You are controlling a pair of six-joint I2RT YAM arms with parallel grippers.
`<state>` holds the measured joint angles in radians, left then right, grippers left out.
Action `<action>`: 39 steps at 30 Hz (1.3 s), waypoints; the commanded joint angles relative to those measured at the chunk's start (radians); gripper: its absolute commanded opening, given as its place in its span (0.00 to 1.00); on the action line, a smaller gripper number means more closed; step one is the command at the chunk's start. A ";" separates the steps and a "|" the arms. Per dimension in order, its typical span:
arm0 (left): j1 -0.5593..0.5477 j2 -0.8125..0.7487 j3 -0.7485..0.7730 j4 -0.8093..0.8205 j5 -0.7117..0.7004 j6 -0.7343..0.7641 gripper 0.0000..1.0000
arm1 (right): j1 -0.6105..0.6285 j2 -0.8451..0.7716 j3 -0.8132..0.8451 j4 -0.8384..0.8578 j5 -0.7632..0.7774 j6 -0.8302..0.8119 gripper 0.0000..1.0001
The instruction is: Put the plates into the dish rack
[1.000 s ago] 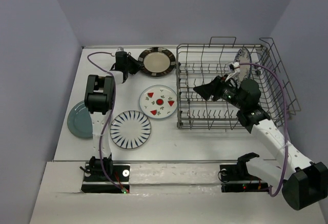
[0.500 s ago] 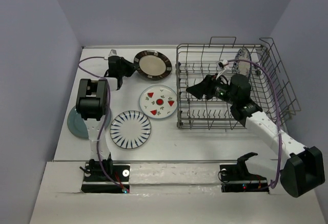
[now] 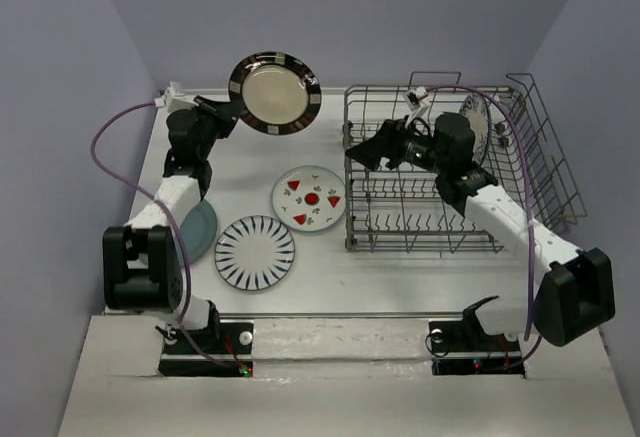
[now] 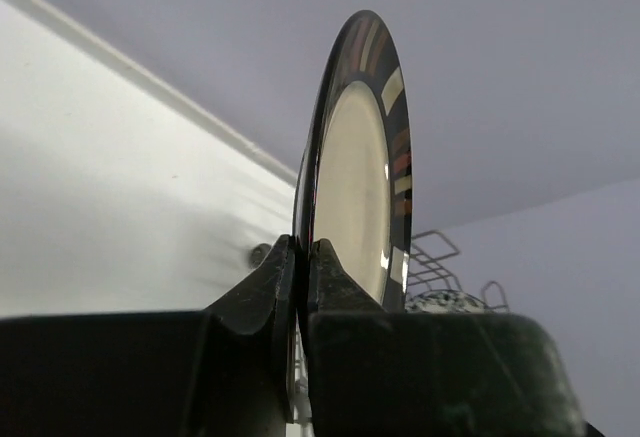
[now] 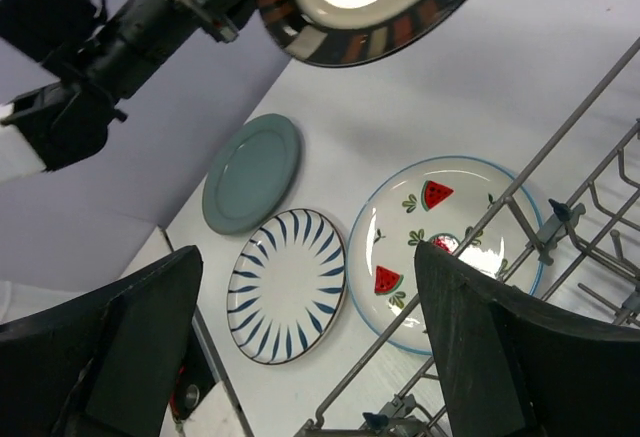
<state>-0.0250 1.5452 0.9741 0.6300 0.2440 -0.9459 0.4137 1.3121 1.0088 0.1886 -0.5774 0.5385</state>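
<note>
My left gripper [image 3: 232,114] is shut on the rim of the brown-rimmed beige plate [image 3: 275,93] and holds it up tilted above the table's far left; the left wrist view shows the plate [image 4: 355,172] clamped between the jaws [image 4: 302,257]. My right gripper [image 3: 362,150] is open and empty over the dish rack's left side [image 3: 348,172]. The black-white patterned plate [image 3: 474,122] stands in the rack at the back. On the table lie the red-triangle plate [image 3: 309,198], the blue-striped plate [image 3: 255,252] and the teal plate [image 3: 198,229], also in the right wrist view [image 5: 252,172].
The grey wire rack [image 3: 545,172] fills the right half of the table. The left arm's cable [image 3: 110,137] loops over the left edge. The grey walls stand close behind and at both sides.
My left gripper has lifted the brown-rimmed plate off the table and tilted it. My right gripper has moved back and left over the rack's left side.
</note>
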 commanded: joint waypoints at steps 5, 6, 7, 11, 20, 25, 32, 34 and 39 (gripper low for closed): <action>-0.029 -0.394 -0.182 0.234 0.150 -0.102 0.06 | 0.007 0.038 0.190 -0.116 0.045 -0.092 0.99; -0.030 -0.417 -0.193 0.232 0.165 -0.103 0.06 | 0.007 0.044 0.206 -0.132 0.048 -0.100 1.00; -0.032 -0.437 -0.202 0.232 0.184 -0.105 0.06 | 0.007 0.050 0.218 -0.150 0.053 -0.107 1.00; -0.047 -0.526 -0.232 0.229 0.256 -0.114 0.06 | 0.007 0.061 0.240 -0.176 0.041 -0.114 1.00; -0.110 -0.573 -0.244 0.231 0.389 -0.103 0.06 | 0.007 0.078 0.191 -0.067 -0.114 -0.030 0.90; -0.121 -0.579 -0.267 0.232 0.434 -0.091 0.06 | 0.007 0.091 0.096 0.234 -0.364 0.173 0.58; -0.121 -0.599 -0.308 0.176 0.485 -0.016 0.57 | -0.006 0.033 0.042 0.237 -0.259 0.193 0.07; -0.121 -0.619 -0.310 0.070 0.492 0.080 0.79 | -0.016 -0.005 0.054 0.166 -0.188 0.157 0.07; -0.119 -0.700 -0.289 -0.208 0.431 0.324 0.99 | -0.113 -0.082 0.082 -0.052 0.043 0.029 0.07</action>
<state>-0.1444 0.9142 0.6601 0.5896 0.6975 -0.8299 0.3782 1.3472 1.0309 0.1558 -0.7391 0.6476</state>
